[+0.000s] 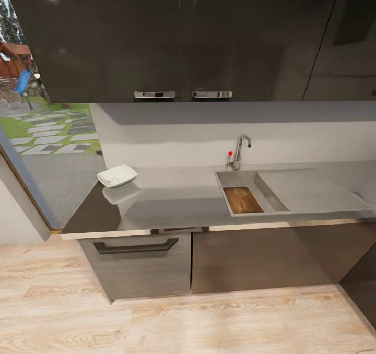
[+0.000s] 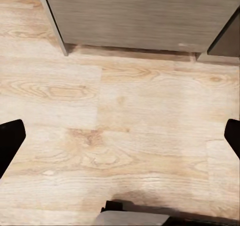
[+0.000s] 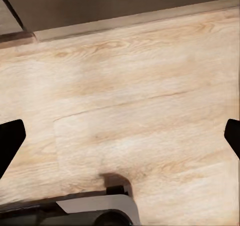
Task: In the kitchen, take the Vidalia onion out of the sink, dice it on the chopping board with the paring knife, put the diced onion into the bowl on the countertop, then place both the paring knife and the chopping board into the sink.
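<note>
**A:** Where do your task things sit right now?

**B:** The dark-brown wooden chopping board [image 1: 243, 199] already lies flat in the grey recessed sink [image 1: 263, 188], filling most of the basin floor, below the curved chrome faucet [image 1: 240, 150] with its red knob. The white squarish shallow bowl [image 1: 117, 176] rests at the far left corner of the long dark-grey glossy bench [image 1: 177, 200]. You won't make out an onion or a knife from the head view, so don't count on either.

**A:** How will they handle?

**B:** I'd judge the board stiff and fairly light; lying flat, it leaves you only an edge or the handle end to pinch. The bowl looks like glazed ware, smooth and likely slippery, so take it by the rim.

**A:** And your tools?

**B:** The left tool [image 2: 120, 136] and the right tool [image 3: 120, 136] both hang spread wide and empty over the pale wood-plank floor [image 1: 209, 322], facing the cabinet base.

**A:** The room?

**B:** The bench top mirrors strongly. Dark wall cabinets [image 1: 177, 35] hang overhead, and a window on your left looks onto a garden.
</note>
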`<state>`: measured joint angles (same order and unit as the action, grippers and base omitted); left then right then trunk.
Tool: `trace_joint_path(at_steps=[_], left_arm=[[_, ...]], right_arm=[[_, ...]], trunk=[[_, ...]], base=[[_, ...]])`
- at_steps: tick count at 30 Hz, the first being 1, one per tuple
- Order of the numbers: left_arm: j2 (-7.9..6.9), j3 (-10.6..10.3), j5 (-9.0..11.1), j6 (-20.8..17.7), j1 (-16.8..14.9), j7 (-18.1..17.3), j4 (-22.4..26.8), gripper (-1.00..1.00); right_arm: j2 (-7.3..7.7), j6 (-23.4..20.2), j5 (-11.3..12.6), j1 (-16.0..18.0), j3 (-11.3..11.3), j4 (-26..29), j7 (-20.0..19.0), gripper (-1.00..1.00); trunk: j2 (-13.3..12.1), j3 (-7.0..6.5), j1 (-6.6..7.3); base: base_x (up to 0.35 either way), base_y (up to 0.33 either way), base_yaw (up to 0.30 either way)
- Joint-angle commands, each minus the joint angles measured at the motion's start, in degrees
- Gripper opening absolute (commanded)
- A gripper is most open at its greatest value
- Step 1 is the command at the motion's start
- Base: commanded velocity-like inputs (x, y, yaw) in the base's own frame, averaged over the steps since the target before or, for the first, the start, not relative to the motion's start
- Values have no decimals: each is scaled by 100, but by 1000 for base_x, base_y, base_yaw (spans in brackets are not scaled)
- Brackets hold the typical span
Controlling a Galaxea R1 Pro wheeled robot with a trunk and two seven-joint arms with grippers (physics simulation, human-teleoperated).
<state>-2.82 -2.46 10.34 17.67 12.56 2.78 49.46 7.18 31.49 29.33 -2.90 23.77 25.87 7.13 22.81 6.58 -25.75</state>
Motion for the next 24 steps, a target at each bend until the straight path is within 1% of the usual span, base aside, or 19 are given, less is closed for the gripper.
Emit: trace_joint_path(at_steps=[1, 4, 6, 8, 9, 10, 11, 13, 14, 16, 17, 18, 19, 20, 22, 24], left_arm=[[-1, -26, 43, 9, 1, 31, -124, 100], [16, -32, 47, -24, 1, 41, -459, 100], [38, -44, 52, -34, 1, 46, -815, 100], [44, -44, 50, -32, 1, 51, -1366, 100], [39, -44, 48, -34, 1, 53, -1807, 100], [30, -44, 48, -34, 1, 54, -2083, 100], [22, -44, 48, -35, 1, 56, -2210, 100], [-21, -44, 53, -39, 1, 77, -2675, 100], [-30, -44, 55, -39, 1, 83, -2786, 100], [-46, -44, 61, -39, 1, 93, -3238, 100], [-45, -47, 62, -38, 1, 90, -3462, 100], [-38, -52, 61, -35, 1, 86, -3676, 100], [-28, -54, 62, -33, 1, 83, -3777, 100], [-2, -57, 60, -29, 1, 79, -3955, 100], [52, -64, 58, -27, 1, 75, -4267, 100], [62, -68, 61, -29, 1, 74, -4343, 100]], right_arm=[[54, -136, 24, 0, 47, 97, 68, 100], [102, -308, 22, 0, 40, 109, 93, 100], [115, -362, 25, 0, 43, -83, 95, 100], [114, -391, 31, 0, 51, -494, 73, 100], [107, -404, 39, 0, 53, -875, 53, 100], [91, -416, 45, 0, 51, -1118, 34, 100], [81, -423, 47, 0, 51, -1232, 16, 100], [34, -463, 57, 0, 50, -1642, -109, 100], [19, -489, 58, 0, 50, -1732, -155, 100], [-90, -693, 62, 0, 49, -2036, -384, 100], [-183, -827, 65, 0, 46, -2153, -474, 100], [-291, -948, 66, 0, 44, -2238, -525, 100], [-341, -1000, 66, 0, 43, -2269, -538, 100], [-426, -1074, 65, 0, 42, -2314, -553, 100], [-544, -1176, 65, 0, 47, -2373, -574, 100], [-573, -1191, 69, 0, 48, -2379, -582, 100]], trunk=[[11, 9, -4], [11, 9, -4], [11, 9, -4], [11, 9, -4], [11, 9, -4], [11, 9, -4], [11, 9, -4], [11, 9, -4], [11, 9, -4], [11, 9, -4], [11, 9, -4], [11, 9, -4], [11, 9, -4], [11, 9, -4], [11, 9, -4], [11, 9, -4]], base=[[0, 0, 0], [0, 0, 0], [0, 0, 0], [0, 0, 0], [0, 0, 0], [0, 0, 0], [0, 0, 0], [0, 0, 0], [0, 0, 0], [0, 0, 0], [0, 0, 0], [0, 0, 0], [0, 0, 0], [0, 0, 0], [0, 0, 0], [0, 0, 0]])
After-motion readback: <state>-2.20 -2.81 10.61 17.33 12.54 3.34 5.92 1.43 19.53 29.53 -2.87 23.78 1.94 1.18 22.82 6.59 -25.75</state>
